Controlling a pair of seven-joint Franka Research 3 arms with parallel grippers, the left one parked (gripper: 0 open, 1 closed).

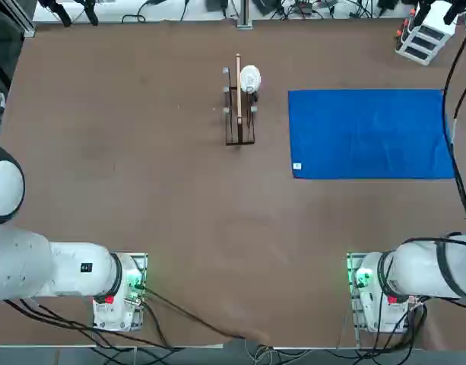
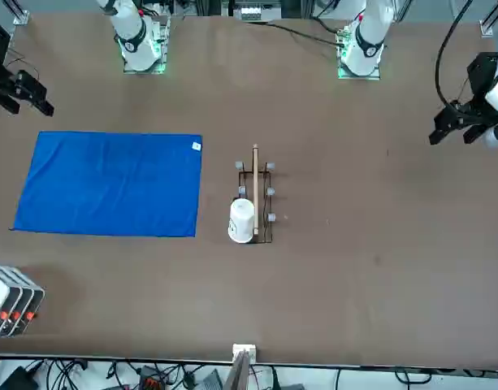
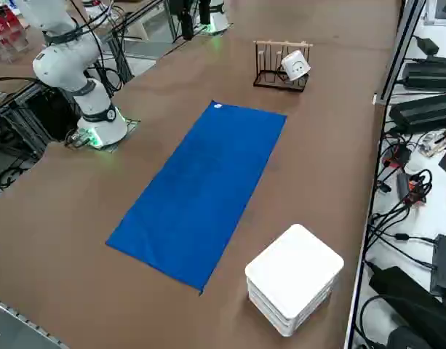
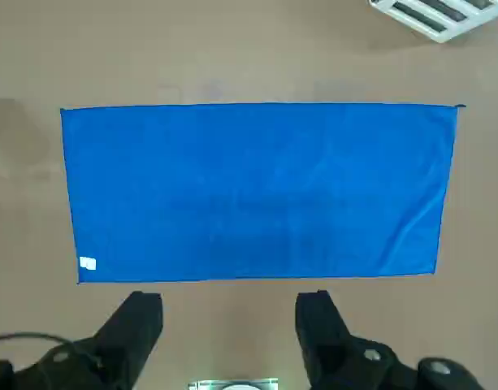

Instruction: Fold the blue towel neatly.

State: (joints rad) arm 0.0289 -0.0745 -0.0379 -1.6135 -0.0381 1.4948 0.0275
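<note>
The blue towel (image 1: 373,135) lay flat and unfolded on the brown counter (image 1: 172,198), a plain rectangle with its long sides running from 9 to 3 o'clock in the top view, between 2 and 3 o'clock of the counter's middle. Its small white tag (image 1: 296,166) sat at the corner toward 8 o'clock. A few soft ripples crossed the cloth, and its edges ran nearly straight.

The right hand (image 4: 231,297) was spread wide, its two black fingers (image 4: 318,321) well apart. It hung above the counter, clear of the towel, at about 10 o'clock in the front view. The right arm's base (image 1: 369,293) stood at 6 o'clock from the towel in the top view.

Around 9 o'clock from the towel, in that same view, stood a dark wire rack (image 1: 240,141) with a light wooden rod (image 1: 239,84) along it. A white mug (image 3: 295,65) sat tilted on the rack, toward its 1 o'clock end as seen from overhead. A white slatted stand (image 1: 424,39) stood near the towel, at 1 o'clock from it, apart from the cloth.
</note>
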